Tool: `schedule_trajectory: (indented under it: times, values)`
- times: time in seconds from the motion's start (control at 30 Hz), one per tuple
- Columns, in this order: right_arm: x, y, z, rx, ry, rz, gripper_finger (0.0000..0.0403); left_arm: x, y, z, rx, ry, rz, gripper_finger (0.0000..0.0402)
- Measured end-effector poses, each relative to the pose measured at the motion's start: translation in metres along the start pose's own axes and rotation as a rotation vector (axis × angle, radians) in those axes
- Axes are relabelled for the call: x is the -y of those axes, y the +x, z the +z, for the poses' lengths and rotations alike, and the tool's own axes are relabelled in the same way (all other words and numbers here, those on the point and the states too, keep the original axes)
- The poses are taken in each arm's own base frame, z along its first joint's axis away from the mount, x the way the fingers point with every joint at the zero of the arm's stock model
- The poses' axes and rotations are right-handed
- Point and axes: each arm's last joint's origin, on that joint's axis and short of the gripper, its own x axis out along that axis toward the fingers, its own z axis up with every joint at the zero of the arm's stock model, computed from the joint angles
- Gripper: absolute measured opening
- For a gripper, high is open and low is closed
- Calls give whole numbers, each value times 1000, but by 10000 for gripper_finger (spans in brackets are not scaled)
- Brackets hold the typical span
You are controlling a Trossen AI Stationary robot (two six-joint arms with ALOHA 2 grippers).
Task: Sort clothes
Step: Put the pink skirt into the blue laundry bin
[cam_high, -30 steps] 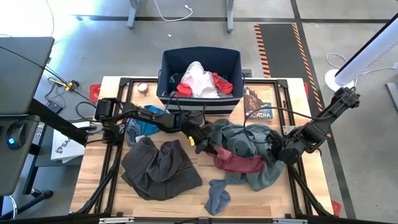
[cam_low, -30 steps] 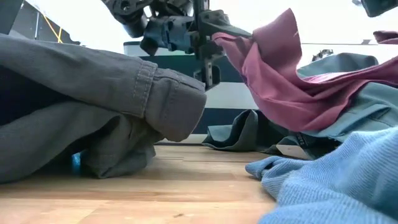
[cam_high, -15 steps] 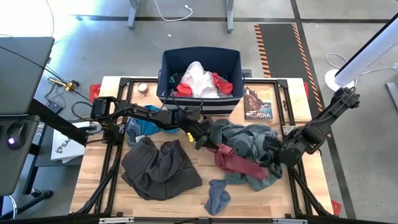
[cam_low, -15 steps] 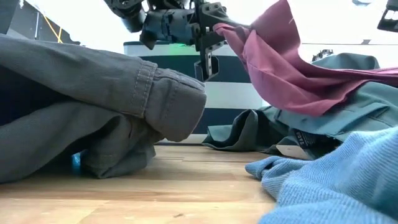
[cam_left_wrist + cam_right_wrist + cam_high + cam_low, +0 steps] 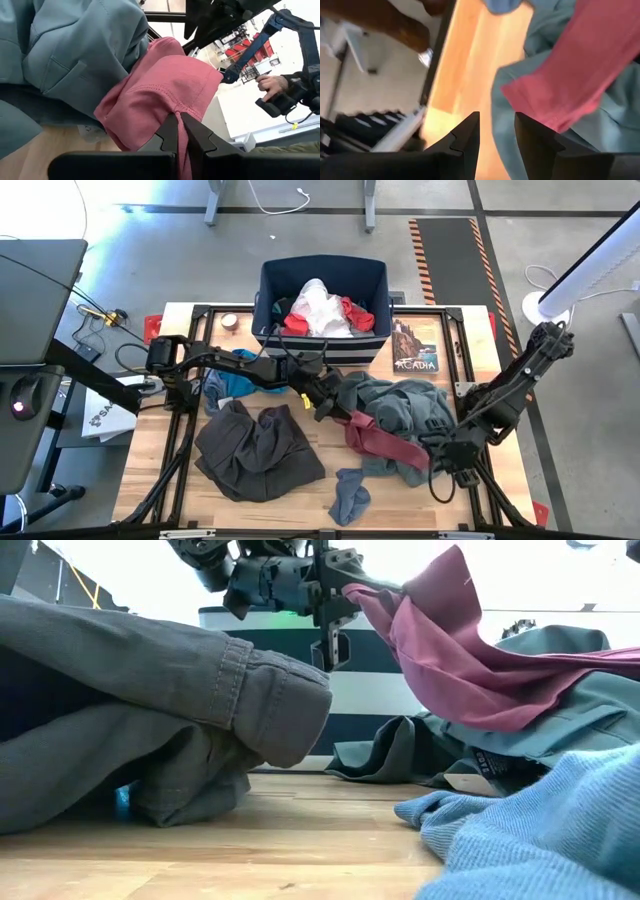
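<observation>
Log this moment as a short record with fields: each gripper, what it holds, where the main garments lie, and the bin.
left gripper: fingers shut on the maroon garment, one end lifted off the table
right gripper: fingers open, empty, by the garment's other end
grey-green shirt: heaped under the maroon garment
dark grey-brown trousers: on the table's left half
blue cloth piece: near the front edge
bright blue piece: left of the bin
navy bin: at the table's back, holding white and red pieces

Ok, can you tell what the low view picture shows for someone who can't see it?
The left claw holds a soft maroon cloth garment up above the wooden table. Crumpled dark grey-brown trousers fill the left; a grey-green shirt lies at right.
</observation>
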Motion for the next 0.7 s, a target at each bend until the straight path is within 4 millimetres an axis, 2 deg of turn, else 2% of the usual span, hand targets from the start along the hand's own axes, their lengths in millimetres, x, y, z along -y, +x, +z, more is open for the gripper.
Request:
schedule_trajectory:
  times: [0.23,0.37,0.57,0.7]
  values:
    - [-1,-3,2,-24,-62,34,120,-2,0,0,16,-6,33,0]
    - [2,-4,4,-26,-46,42,136,-2,0,0,27,-12,45,0]
    - [9,-3,5,-39,-14,-2,197,-2,0,0,29,-12,48,0]
    - [9,8,8,-81,-69,-16,250,-2,0,0,30,-13,50,0]
